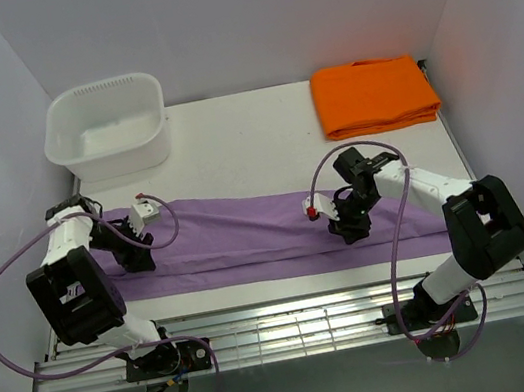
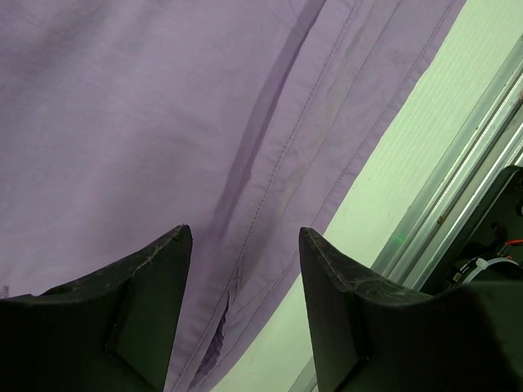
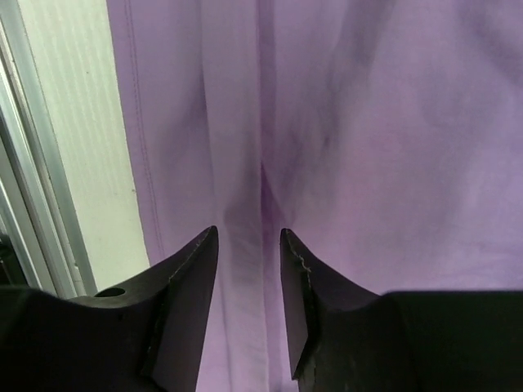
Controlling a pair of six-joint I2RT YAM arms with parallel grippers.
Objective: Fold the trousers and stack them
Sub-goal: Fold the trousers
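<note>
The lilac trousers (image 1: 239, 236) lie stretched flat from left to right across the near half of the table. My left gripper (image 1: 136, 255) is low over their left end. In the left wrist view it (image 2: 245, 238) is open, its fingers (image 2: 159, 278) straddling a seam near the cloth's (image 2: 147, 122) near edge. My right gripper (image 1: 350, 227) is down on the right part of the trousers. In the right wrist view it (image 3: 249, 235) is open by a narrow gap, with a raised crease of cloth (image 3: 237, 204) running between its fingertips.
A white plastic tub (image 1: 108, 127) stands at the back left. An orange folded cloth (image 1: 374, 95) lies at the back right. A metal rail (image 1: 295, 327) runs along the table's near edge, just past the trousers; it also shows in the left wrist view (image 2: 458, 188).
</note>
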